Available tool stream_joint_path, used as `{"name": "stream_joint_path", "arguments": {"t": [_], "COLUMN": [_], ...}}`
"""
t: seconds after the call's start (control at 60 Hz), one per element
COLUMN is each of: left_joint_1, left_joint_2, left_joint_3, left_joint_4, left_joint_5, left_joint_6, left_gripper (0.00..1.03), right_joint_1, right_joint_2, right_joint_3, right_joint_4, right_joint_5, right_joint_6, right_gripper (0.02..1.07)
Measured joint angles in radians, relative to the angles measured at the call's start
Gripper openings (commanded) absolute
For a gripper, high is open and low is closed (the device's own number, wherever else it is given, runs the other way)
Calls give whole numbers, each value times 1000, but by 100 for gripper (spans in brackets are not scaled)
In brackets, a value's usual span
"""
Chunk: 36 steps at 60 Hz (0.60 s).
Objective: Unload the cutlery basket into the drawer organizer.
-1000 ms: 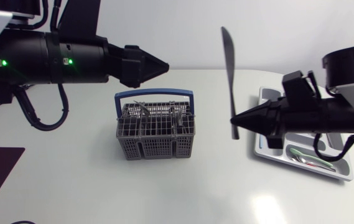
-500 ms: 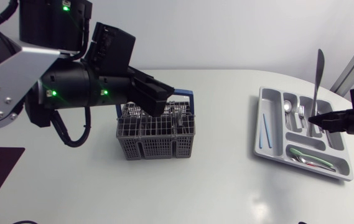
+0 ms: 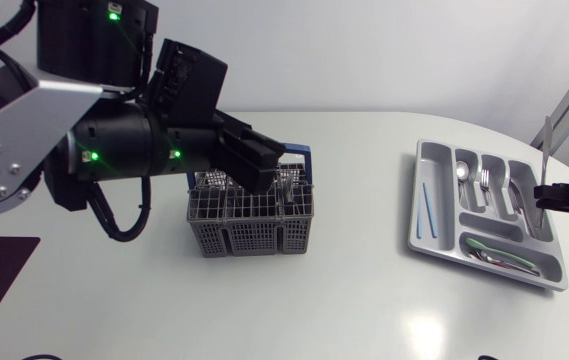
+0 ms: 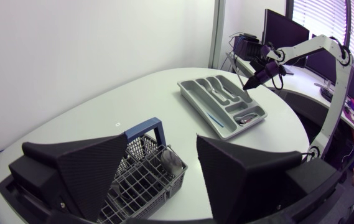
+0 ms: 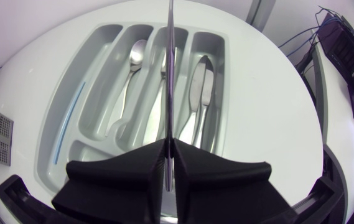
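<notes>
Right fingers clenched on upright knife over drawer organizer: tilt flat, lower into knife slot, then release; left fingers spread empty above basket.

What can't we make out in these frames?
- Cutlery basket contents: left arm covers its back in head view; left gripper blocks much in left wrist view.
- Knife: edge-on in right wrist view, a thin sliver in head view; its height above the organizer is unreadable.
- Organizer's near end: behind right gripper in right wrist view.
</notes>
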Motion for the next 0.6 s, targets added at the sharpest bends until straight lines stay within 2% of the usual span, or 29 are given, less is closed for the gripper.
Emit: {"name": "stream_joint_path", "arguments": {"t": [0.2,0.333,0.6], "left_joint_1": [-13,-28,-29], "left_joint_2": [0,0,-5], "left_joint_3": [0,0,0], "left_joint_4": [-23,-30,-41], "left_joint_5": [-20,-24,-28], "left_joint_6": [11,11,11], "left_gripper": [98,98,98], "right_joint_1": [0,0,26], "right_joint_2": [97,154,228], "right_joint_3": [117,180,230], "right_joint_4": [-20,-83,-126], "right_joint_5": [64,90,122], "right_joint_6": [97,174,254], "right_gripper": [7,7,8]}}
